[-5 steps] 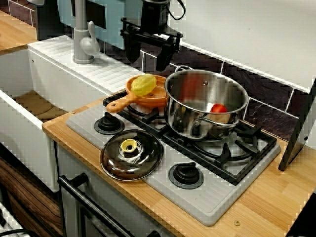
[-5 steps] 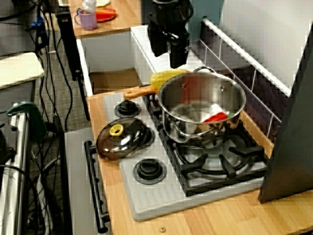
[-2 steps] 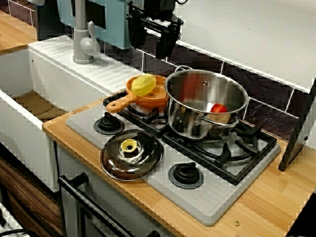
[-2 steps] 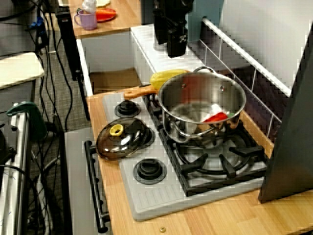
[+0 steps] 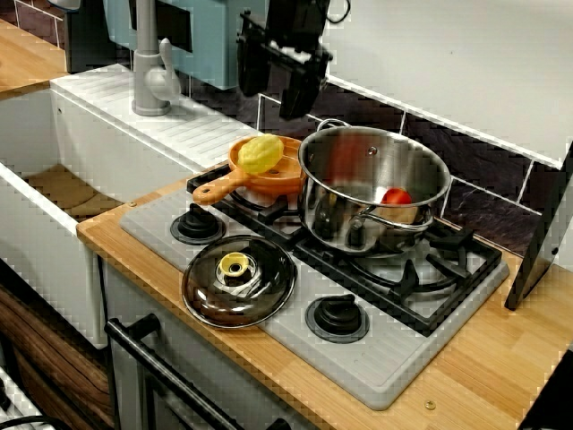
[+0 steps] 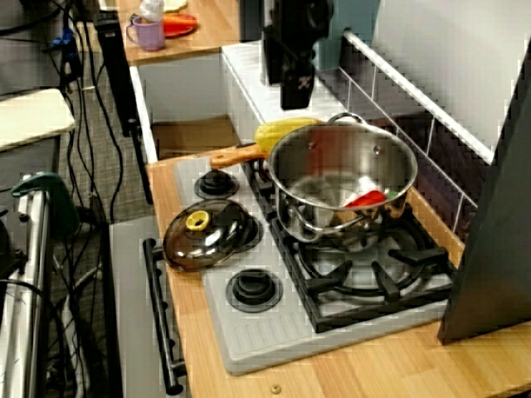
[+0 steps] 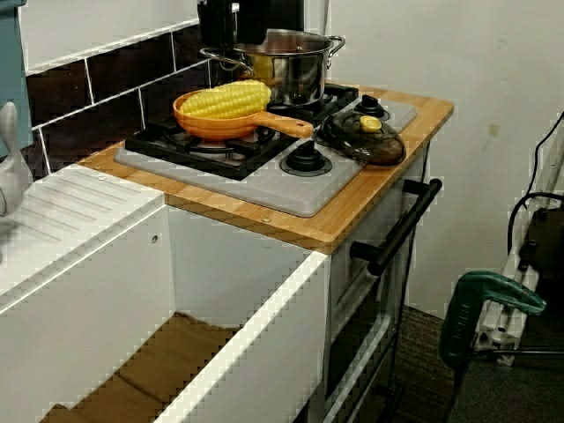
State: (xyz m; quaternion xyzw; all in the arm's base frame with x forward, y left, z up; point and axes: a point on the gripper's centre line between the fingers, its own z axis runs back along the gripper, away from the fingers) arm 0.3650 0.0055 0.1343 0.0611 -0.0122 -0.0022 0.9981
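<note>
**A:** Where does the corn sit?

**B:** The corn [image 5: 260,153] lies across the shallow orange pan [image 5: 283,186] on a back burner, riding higher than the rim. The pan stands close against the steel pot [image 5: 331,193], perhaps touching it.

**A:** And the pincer?

**B:** The pincer [image 5: 271,100] hangs above and behind the pan with its jaws spread, gripping nothing.

**A:** What worries you?

**B:** The cob is round and loose. An off-centre touch could roll it out onto the stove [image 5: 385,358]. The pot is so near that a descending finger might strike its rim or side handle and jolt it. There is a red piece [image 5: 397,195] inside the pot.

**A:** Anything else?

**B:** Pressing on the pan's edge could tip it, because its long handle juts out toward the glass lid [image 5: 239,282]. The lid lies loose near the front edge of the desk [image 5: 483,358].
</note>
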